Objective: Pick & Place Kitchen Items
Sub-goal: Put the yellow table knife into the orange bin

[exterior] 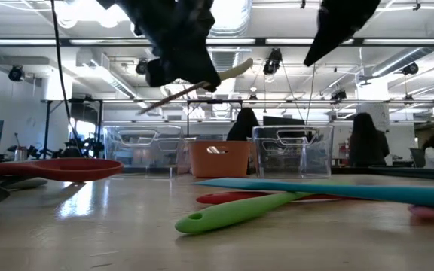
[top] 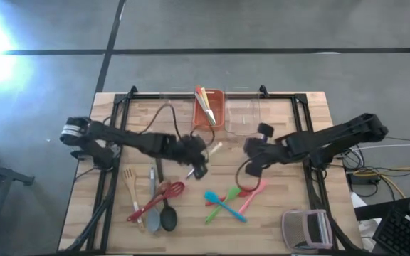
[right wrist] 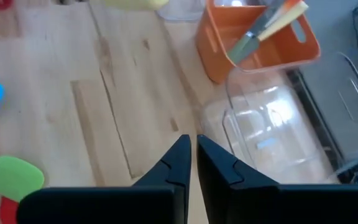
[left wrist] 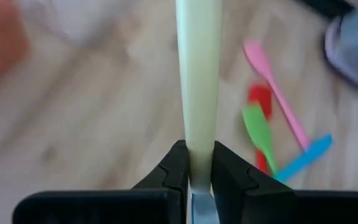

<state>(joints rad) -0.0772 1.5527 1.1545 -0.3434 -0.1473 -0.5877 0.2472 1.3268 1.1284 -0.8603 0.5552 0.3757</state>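
Left claw [left wrist: 199,171] clamps a pale stick [left wrist: 198,81] aloft for binning; right claw [right wrist: 193,163], shut and empty, hovers over the desk [right wrist: 123,93].

Left tool [top: 199,158] clamped, raised mid-table; right tool [top: 251,148] shut, empty.

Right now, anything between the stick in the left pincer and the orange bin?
Nothing visible. The left pincer holds the pale stick lifted above the table, and only bare wood lies between it and the orange bin. The right pincer sits off to the side, empty.
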